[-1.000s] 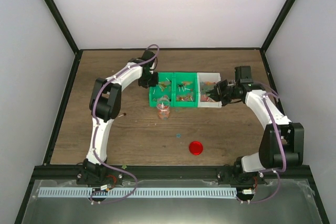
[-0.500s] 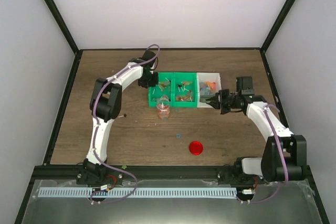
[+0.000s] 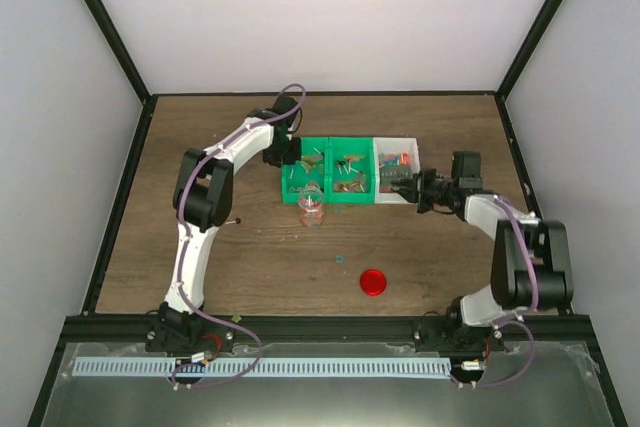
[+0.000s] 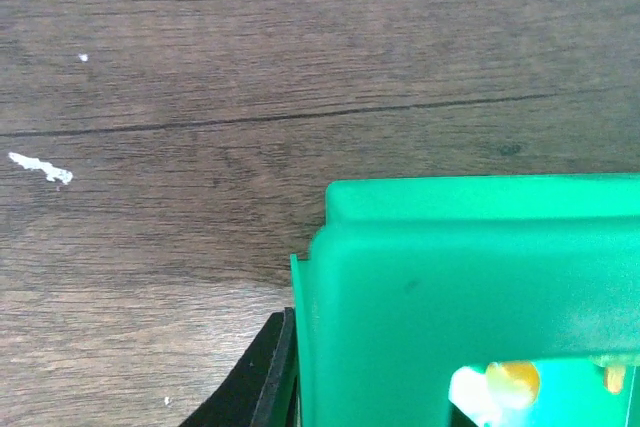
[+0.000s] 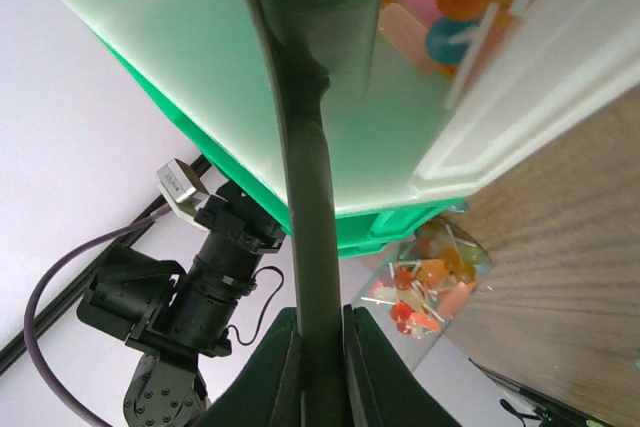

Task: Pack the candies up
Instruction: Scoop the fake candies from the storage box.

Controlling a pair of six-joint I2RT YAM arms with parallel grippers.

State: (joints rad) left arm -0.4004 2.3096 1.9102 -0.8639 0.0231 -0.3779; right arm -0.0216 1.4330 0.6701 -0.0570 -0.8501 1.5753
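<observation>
The right tool (image 3: 405, 187) is clenched on the handle of a grey-green scoop that reaches into the white bin (image 3: 400, 141), while the left tool (image 3: 284, 153) sits at the green bin (image 4: 450, 277) corner, its grip unclear. Tiny gold, orange and red wrapped candies (image 3: 350, 182) lie in the bins and the clear jar (image 3: 312, 209) on the bench (image 3: 250, 247)

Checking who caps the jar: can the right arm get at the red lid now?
Probably, once freed. The right gripper is shut on the handle of the grey-green scoop, so it must let go first. The lid lies alone on the table, nearer that arm's base, with nothing close around it.
</observation>
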